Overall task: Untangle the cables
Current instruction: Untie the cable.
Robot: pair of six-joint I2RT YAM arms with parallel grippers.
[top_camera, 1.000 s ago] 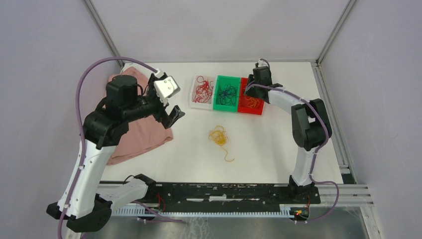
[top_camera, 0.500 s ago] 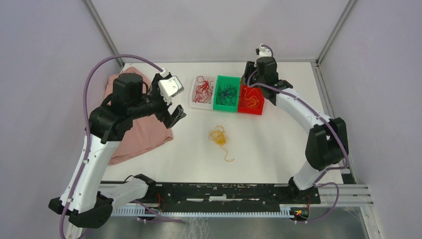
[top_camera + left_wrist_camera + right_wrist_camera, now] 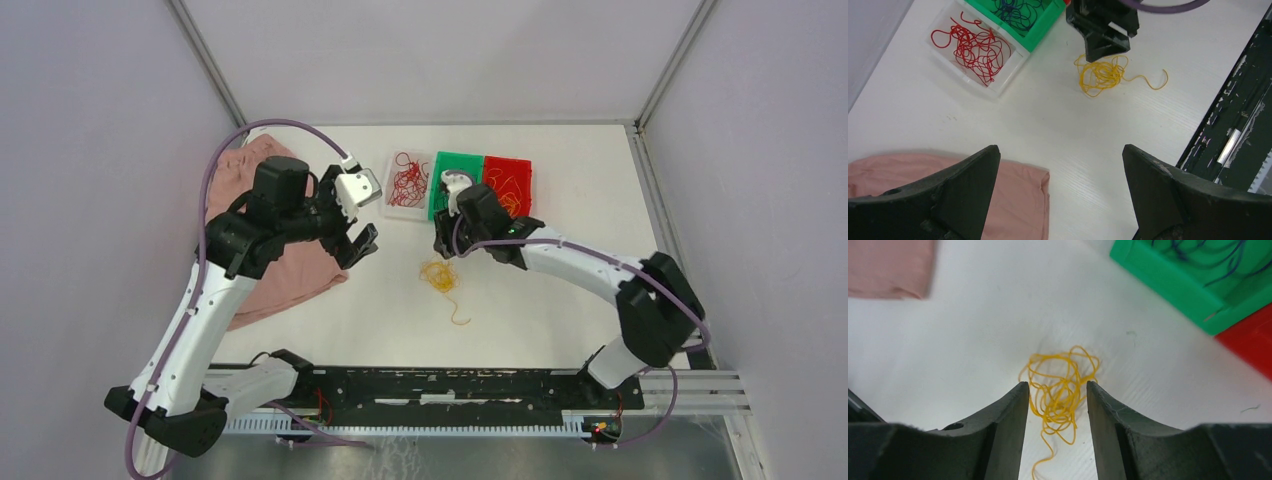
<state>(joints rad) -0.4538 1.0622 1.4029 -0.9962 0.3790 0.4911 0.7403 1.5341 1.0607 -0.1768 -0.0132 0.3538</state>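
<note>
A loose yellow tangle of cables (image 3: 440,275) lies on the white table, with a tail running toward the near edge. My right gripper (image 3: 443,244) hovers just behind and above it, open. In the right wrist view the tangle (image 3: 1060,400) shows between and beyond the open fingers of that gripper (image 3: 1057,385), not gripped. My left gripper (image 3: 358,240) is open and empty above the table by the pink cloth; it also shows in the left wrist view (image 3: 1059,150). Red cables (image 3: 407,180) lie in a clear bin, dark blue ones (image 3: 1015,7) in a green bin, yellow-orange ones (image 3: 512,185) in a red bin.
The clear bin (image 3: 392,205), green bin (image 3: 436,205) and red bin (image 3: 520,165) stand side by side at the back centre. A pink cloth (image 3: 290,270) lies at the left under my left arm. A black rail (image 3: 450,385) runs along the near edge.
My right arm has swung from the red bin at the back to just above the yellow tangle. My left arm has come down a little and stays open.
</note>
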